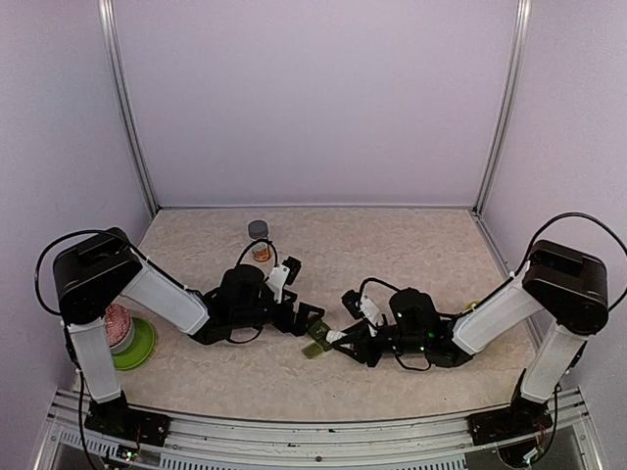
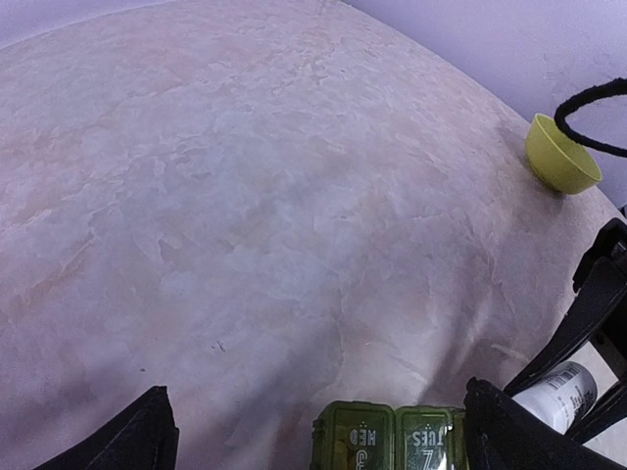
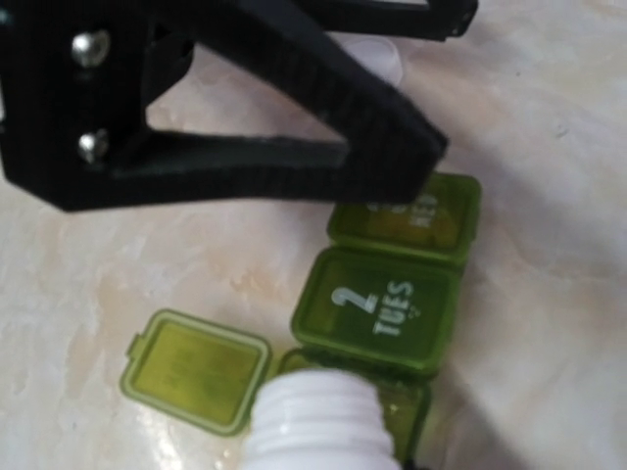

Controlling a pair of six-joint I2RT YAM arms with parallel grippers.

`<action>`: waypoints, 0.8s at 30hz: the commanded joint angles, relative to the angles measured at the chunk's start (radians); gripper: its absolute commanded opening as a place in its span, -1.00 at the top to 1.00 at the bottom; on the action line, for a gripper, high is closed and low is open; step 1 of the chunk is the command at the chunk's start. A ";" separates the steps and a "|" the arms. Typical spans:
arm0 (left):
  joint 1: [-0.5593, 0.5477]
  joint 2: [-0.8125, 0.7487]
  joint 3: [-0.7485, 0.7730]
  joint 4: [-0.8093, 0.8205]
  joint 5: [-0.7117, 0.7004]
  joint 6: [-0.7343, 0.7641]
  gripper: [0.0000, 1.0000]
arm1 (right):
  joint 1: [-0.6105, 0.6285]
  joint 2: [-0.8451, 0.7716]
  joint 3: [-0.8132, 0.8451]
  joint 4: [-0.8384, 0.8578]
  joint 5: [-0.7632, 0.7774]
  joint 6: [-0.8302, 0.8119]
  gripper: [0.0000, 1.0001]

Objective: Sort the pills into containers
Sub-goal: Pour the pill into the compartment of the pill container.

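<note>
The containers are a dark olive-green pill box (image 3: pixel 377 308) (image 1: pixel 315 346) lying on the table between the two arms. The lids marked TUES and WED are down; the end compartment's lid (image 3: pixel 196 367) lies flipped open. My right gripper (image 1: pixel 345 336) is shut on a white bottle (image 3: pixel 318 421), tilted with its open threaded neck over that end compartment. My left gripper (image 2: pixel 318 411) (image 1: pixel 312 321) stands open just behind the box, one finger (image 2: pixel 132 441) on each side; its black finger (image 3: pixel 274 108) crosses the right wrist view. The pills are out of view.
A small yellow bowl (image 2: pixel 560 157) sits far right on the table. A round lime-green bowl (image 1: pixel 137 345) with a pinkish object lies by the left arm's base. A small grey-capped bottle (image 1: pixel 259 240) stands at the back centre.
</note>
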 commanded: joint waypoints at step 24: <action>-0.008 0.014 0.020 0.000 -0.008 0.019 -0.98 | 0.026 -0.064 0.082 -0.212 0.063 -0.037 1.00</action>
